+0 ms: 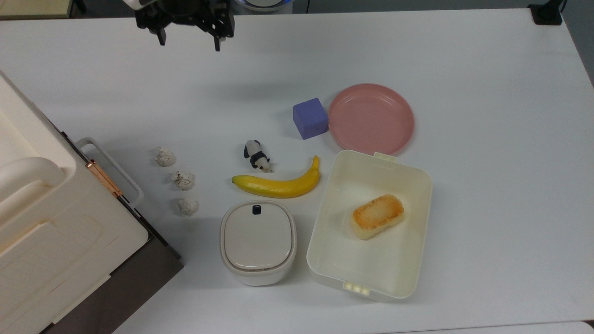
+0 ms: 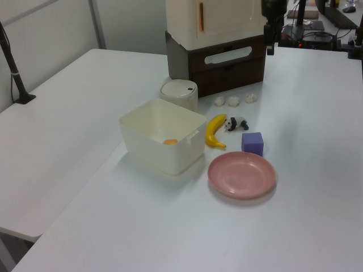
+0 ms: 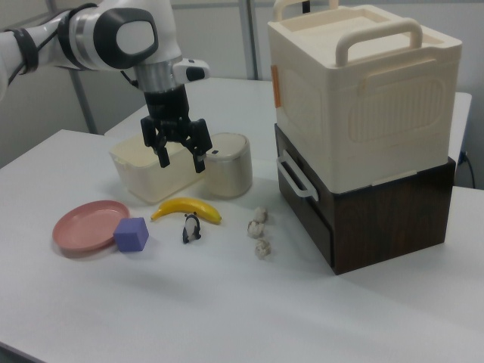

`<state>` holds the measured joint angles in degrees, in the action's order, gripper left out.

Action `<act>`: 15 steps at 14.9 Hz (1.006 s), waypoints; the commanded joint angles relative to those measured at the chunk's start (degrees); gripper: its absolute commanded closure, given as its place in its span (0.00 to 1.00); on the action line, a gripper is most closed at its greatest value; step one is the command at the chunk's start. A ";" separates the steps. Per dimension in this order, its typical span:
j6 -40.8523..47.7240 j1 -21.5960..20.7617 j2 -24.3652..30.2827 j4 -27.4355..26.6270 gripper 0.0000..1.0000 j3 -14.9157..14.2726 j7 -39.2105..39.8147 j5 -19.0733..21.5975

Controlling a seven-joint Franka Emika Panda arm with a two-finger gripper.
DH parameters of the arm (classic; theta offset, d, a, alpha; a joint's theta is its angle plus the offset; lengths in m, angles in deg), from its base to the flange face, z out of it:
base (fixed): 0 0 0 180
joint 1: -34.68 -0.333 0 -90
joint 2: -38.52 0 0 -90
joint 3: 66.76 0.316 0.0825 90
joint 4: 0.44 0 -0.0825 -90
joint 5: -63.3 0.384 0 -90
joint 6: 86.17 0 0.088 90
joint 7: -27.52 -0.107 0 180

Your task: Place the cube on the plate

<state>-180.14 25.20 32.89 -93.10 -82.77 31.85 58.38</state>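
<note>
The gripper (image 1: 189, 42) hangs in the air at the top view's upper left, above bare white table (image 1: 487, 139), with its two black fingers (image 1: 217, 44) spread apart and nothing between them. In the right view the gripper (image 3: 181, 161) points downward from the white arm (image 3: 113, 34), in front of the cream containers.

The cube (image 1: 310, 118) sits on the table just beside the plate (image 1: 371, 118), at the plate's left edge in the top view; whether the two touch cannot be told. In the right view the cube (image 3: 131, 234) stands at the right view's right of the plate (image 3: 87, 225), and in the left view the cube (image 2: 252, 143) lies just beyond the plate (image 2: 241, 174). The plate carries nothing. Both are well apart from the gripper.

Below the plate in the top view is an open cream rectangular container (image 1: 325, 260) holding a toasted bread piece (image 1: 377, 216). To its left lie a banana (image 1: 278, 183), a small panda figure (image 1: 256, 156) and a cream lidded pot (image 1: 258, 241). Further left, three crumpled whitish lumps (image 1: 183, 180) form a slanted row. A large cream handled box (image 3: 363, 91) stands on a dark brown base (image 3: 378, 219) at the top view's lower left corner.
</note>
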 commanded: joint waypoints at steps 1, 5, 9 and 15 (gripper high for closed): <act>-4.09 -2.29 -0.87 -2.68 0.00 0.19 0.95 0.69; -9.55 -5.54 -1.05 -7.79 0.00 0.27 5.41 5.34; -18.16 -9.75 -1.93 -13.85 0.00 0.98 7.18 7.12; -21.51 -18.28 -6.74 -17.90 0.00 0.98 5.88 7.12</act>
<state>-199.34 10.33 28.47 -108.90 -81.21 37.53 64.61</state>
